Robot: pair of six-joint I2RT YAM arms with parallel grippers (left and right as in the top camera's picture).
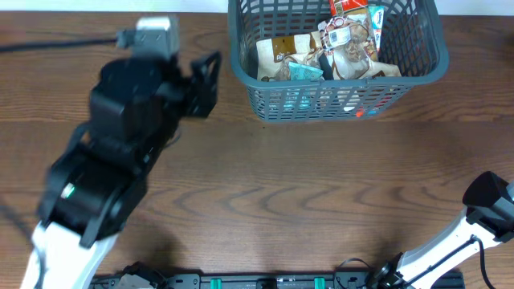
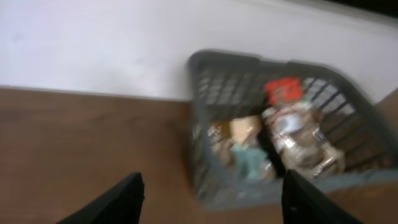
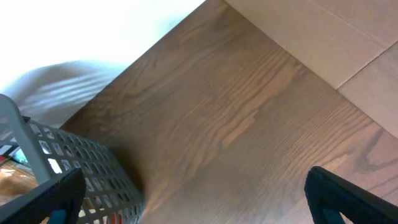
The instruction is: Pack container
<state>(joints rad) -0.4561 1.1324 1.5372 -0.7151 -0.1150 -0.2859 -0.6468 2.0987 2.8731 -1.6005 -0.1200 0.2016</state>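
Right wrist view first: your right gripper is nearest you, its jaws spread wide with nothing between them, over the bare wooden table. A corner of the container shows beside one finger. Further in, your left gripper is part open and empty, facing the container close ahead. Overhead, the grey-blue container stands at the table's far edge, right of the left gripper, with snack packets heaped inside.

A robot lab: wood-grain table, black mounting rail.
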